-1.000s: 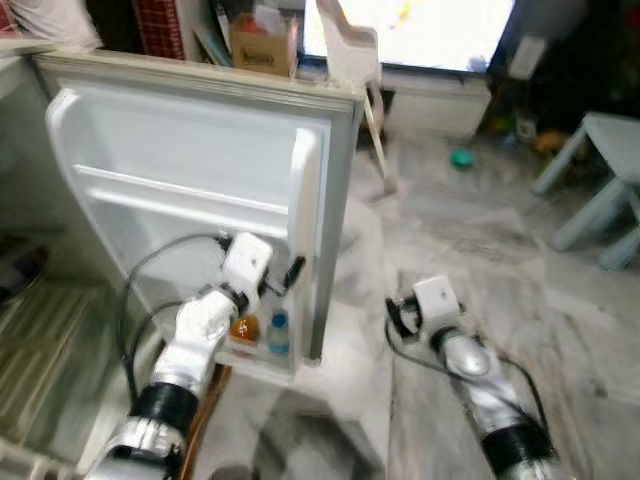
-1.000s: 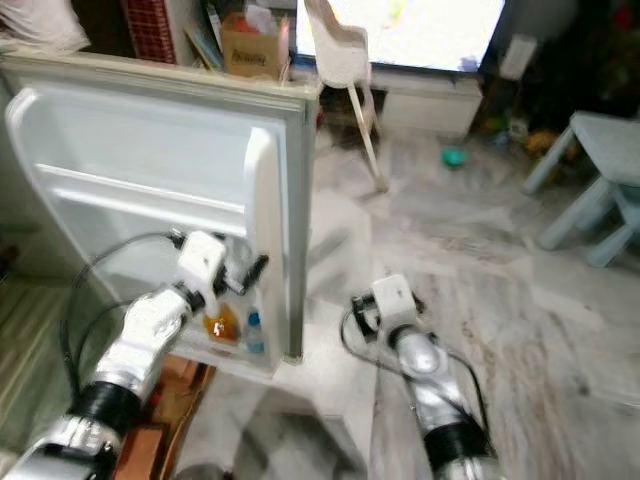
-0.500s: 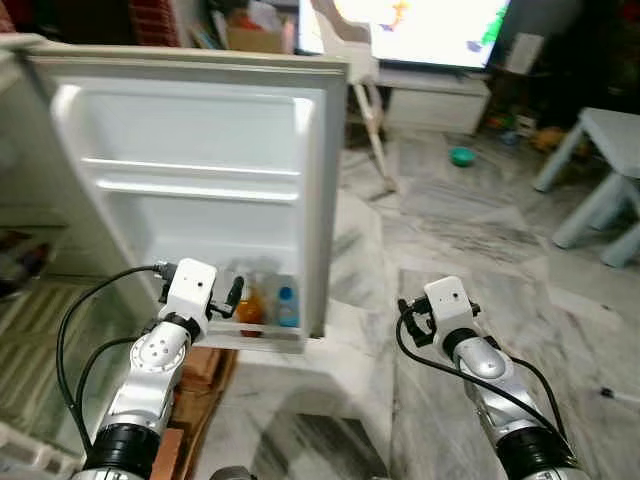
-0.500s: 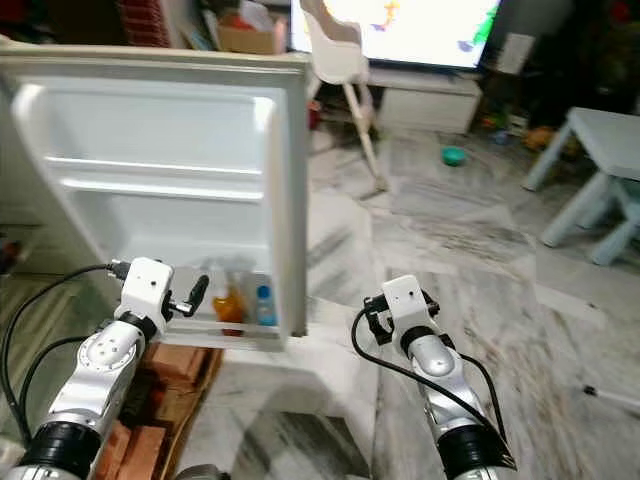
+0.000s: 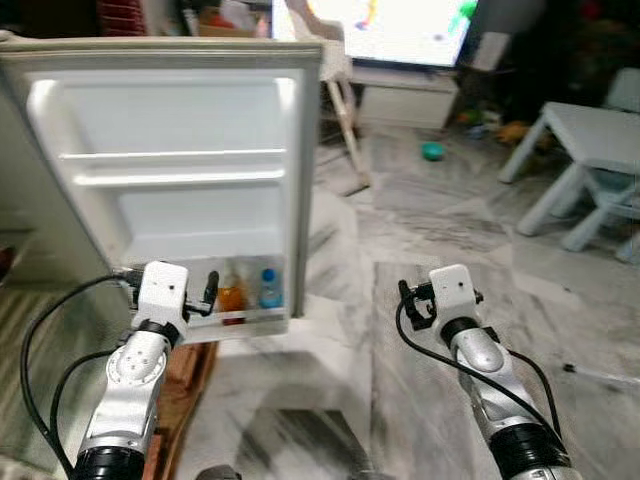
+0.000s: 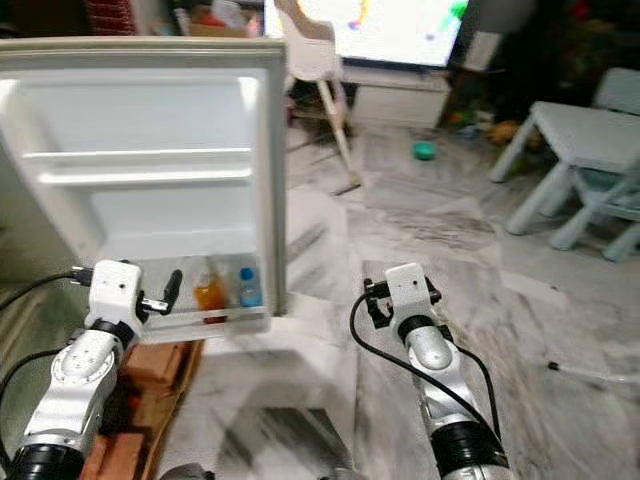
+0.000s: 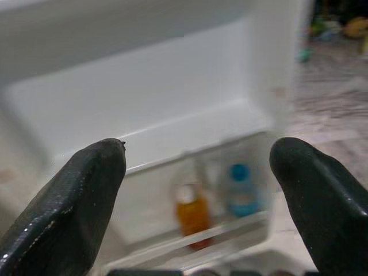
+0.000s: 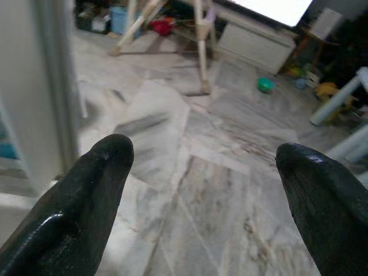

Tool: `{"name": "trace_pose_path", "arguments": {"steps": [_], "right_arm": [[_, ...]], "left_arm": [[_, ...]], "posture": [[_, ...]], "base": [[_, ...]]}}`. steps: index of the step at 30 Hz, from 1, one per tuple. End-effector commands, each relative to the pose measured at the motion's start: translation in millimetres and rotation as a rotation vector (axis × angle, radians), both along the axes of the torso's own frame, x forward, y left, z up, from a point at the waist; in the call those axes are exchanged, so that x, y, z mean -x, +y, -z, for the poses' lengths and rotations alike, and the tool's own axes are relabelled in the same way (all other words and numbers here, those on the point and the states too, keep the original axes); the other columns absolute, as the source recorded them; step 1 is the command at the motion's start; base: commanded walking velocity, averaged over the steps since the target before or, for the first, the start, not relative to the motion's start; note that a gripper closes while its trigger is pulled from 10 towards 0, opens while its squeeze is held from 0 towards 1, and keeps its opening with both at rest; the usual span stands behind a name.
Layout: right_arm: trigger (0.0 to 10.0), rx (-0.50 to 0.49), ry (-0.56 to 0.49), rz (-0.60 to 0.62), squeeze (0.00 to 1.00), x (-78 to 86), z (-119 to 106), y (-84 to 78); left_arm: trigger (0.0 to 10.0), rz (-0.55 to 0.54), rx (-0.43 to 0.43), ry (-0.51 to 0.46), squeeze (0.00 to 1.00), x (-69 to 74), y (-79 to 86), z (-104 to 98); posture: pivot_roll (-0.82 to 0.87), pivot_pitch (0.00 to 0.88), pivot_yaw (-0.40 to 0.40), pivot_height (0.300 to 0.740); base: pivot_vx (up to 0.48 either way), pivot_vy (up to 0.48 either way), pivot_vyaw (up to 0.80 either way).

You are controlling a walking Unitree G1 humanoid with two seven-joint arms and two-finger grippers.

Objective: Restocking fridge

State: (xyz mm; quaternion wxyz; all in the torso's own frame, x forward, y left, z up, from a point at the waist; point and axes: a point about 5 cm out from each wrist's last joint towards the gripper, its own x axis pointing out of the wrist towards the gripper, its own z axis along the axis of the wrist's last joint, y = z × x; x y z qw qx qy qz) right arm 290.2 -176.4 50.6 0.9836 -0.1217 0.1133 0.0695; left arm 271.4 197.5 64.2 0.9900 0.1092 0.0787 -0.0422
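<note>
The white fridge door [image 5: 190, 120] stands open and faces me, its upper shelves bare. Its bottom shelf holds a bottle of orange liquid [image 5: 232, 296] and a clear bottle with a blue cap [image 5: 269, 290], side by side. My left gripper [image 5: 185, 295] hovers in front of that shelf, just left of the bottles, open and empty. The left wrist view looks past the spread fingers at the orange bottle [image 7: 190, 214] and the blue-capped bottle [image 7: 240, 190]. My right gripper [image 5: 440, 295] is held over the marble floor to the right of the door, open with nothing in it.
The fridge body [image 5: 25, 230] is at the left. Reddish bricks [image 5: 185, 365] lie on the floor under the door. A white high chair [image 5: 335, 60] and a lit screen [image 5: 400, 25] stand behind. A pale blue small table [image 5: 590, 130] is at the right.
The view has swung, so the door now faces me squarely. My left gripper was up at the bottles a second ago and now sits back and left of them. The right gripper has moved too.
</note>
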Motion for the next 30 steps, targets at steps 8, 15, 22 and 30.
{"name": "trace_pose_path", "arguments": {"steps": [8, 15, 22, 30], "right_arm": [[10.0, -0.002, -0.08, 0.011, 0.0, -3.0, -14, -4.0], [10.0, -0.025, -0.131, 0.012, 0.0, -8.1, -24, -0.1], [10.0, -0.014, -0.208, -0.008, 0.0, -13.1, -41, 2.1], [10.0, -0.018, -0.273, 0.004, 0.0, -13.0, -53, 1.0]], "left_arm": [[10.0, 0.034, -0.001, -0.019, 0.0, -6.7, -13.4, -3], [10.0, 0.023, 0.003, -0.028, 0.0, -10.6, -15.8, -9], [10.0, 0.034, 0.011, -0.055, 0.0, -14.4, -17.7, -18], [10.0, 0.008, 0.051, -0.08, 0.0, -19.0, -12.5, -25]], "posture": [[0.03, 0.0, -0.066, 0.74], [0.02, 0.0, -0.062, 0.74], [0.01, 0.0, -0.054, 0.74], [0.0, 0.0, -0.052, 0.74]], "base": [[0.264, -0.376, -0.78], [0.377, -0.289, -0.8], [0.455, 0.0, -0.8], [0.48, 0.0, -0.8]]}}
